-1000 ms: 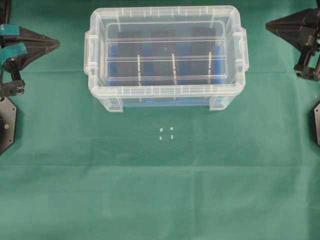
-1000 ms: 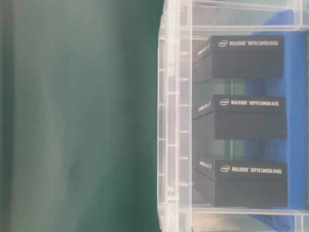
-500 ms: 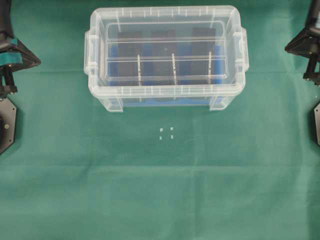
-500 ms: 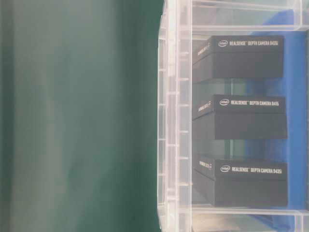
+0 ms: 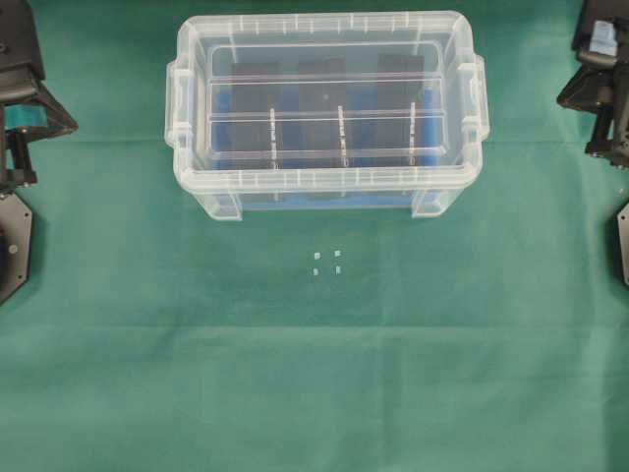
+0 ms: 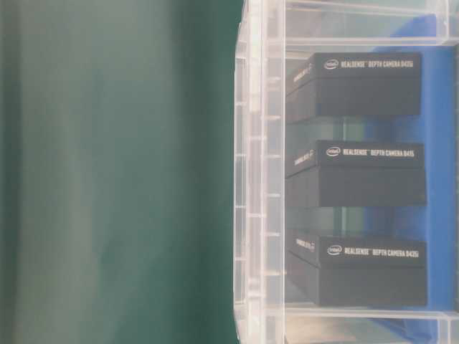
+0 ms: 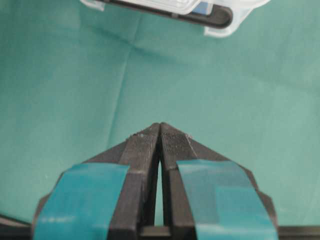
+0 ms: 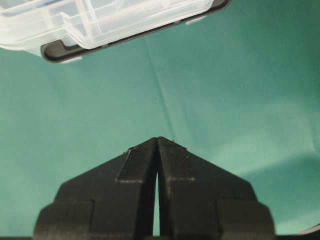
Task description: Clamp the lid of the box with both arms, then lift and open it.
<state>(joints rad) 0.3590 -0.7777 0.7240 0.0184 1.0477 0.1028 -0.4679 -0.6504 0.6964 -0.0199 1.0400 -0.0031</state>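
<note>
The clear box (image 5: 324, 192) stands at the back middle of the green cloth, with three black blocks (image 5: 324, 74) upright on its blue bottom. The clear lid (image 5: 324, 128) lies flat on top of it, and its rim (image 6: 255, 179) shows from the side. My left gripper (image 5: 71, 123), with teal tape, is far to the left of the box, apart from it. It is shut (image 7: 160, 125) with nothing between its tips. My right gripper (image 5: 562, 98) is off to the right of the box, also shut (image 8: 157, 139) and holding nothing. A box corner (image 7: 225, 25) shows ahead of the left gripper, and the box side (image 8: 100, 20) ahead of the right.
Several small white marks (image 5: 326, 262) sit on the cloth in front of the box. Black base plates lie at the left edge (image 5: 12, 246) and the right edge (image 5: 623, 241). Green cloth (image 5: 314, 374) covers the table.
Both grippers have drawn back outward, away from the box's ends toward the side edges. The box and lid have not moved.
</note>
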